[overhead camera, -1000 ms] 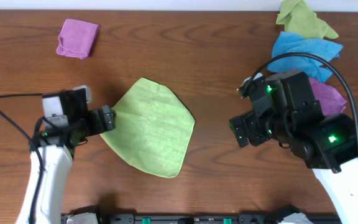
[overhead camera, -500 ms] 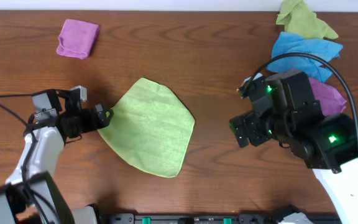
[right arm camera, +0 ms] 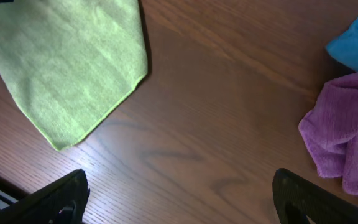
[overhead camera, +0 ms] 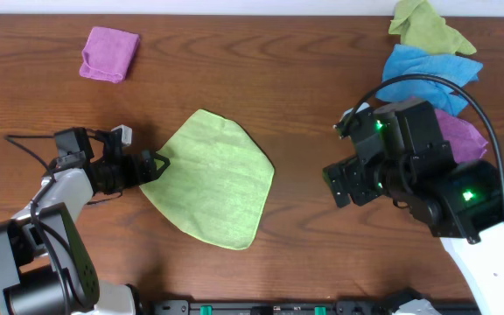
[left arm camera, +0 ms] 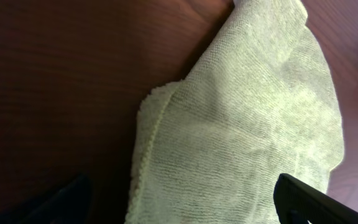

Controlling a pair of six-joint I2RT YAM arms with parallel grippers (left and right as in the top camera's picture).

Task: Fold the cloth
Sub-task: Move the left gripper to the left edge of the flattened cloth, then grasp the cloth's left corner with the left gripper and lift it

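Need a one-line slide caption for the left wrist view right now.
Open left gripper poised at the left edge of the lime cloth lying on the wooden table.

Cloth [overhead camera: 213,179]: lime green, fine weave. Tabletop [overhead camera: 296,79]: dark brown woodgrain. Folded cloth [overhead camera: 109,53]: purple.

light: even, bright overhead | left wrist: dim, soft-focus | shadows: faint | glare: none | right wrist: sharp
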